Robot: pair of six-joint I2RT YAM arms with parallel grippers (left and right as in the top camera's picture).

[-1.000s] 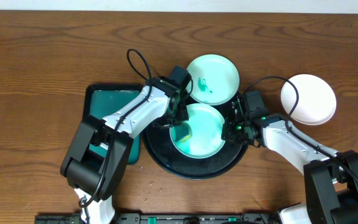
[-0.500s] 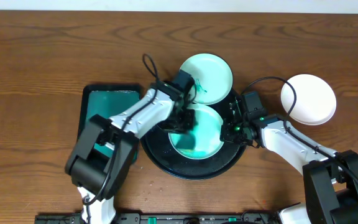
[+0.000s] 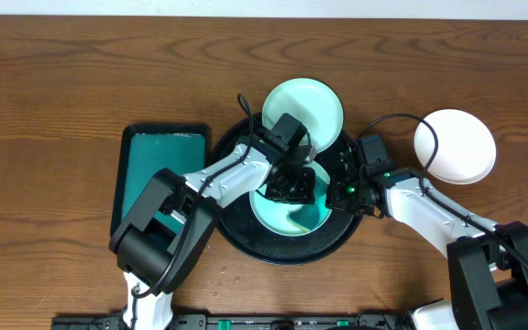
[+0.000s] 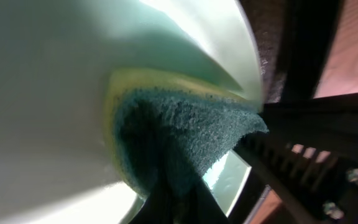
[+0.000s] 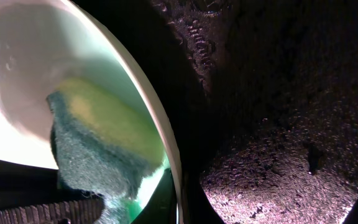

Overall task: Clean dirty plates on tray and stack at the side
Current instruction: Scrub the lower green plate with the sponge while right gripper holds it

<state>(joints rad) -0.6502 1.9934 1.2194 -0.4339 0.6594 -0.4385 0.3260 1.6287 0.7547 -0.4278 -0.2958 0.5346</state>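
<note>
The left claw (image 3: 291, 186) is hanging over the large round black tray (image 3: 246, 236) and is clenching a yellow sponge with a dark green scouring face (image 4: 179, 134). It is pressing the sponge into the pale mint-green round plate (image 3: 287, 218) that is lying inside the tray. In the left wrist view the sponge is lying against the plate's sloping inner wall, close to the rim.

The right claw (image 3: 345, 186) is sitting low at the right edge of that same plate, over the tray's rough black floor. It is gripping the plate's rim.

A second pale mint-green plate (image 3: 314, 103) is lying at the far side, overlapping the tray's rim and just beside the first. A white round plate (image 3: 455, 147) is resting well apart to the right on the brown wooden surface (image 3: 62, 82). A dark green rectangular tray (image 3: 154, 170) is lying just left of the black tray.
</note>
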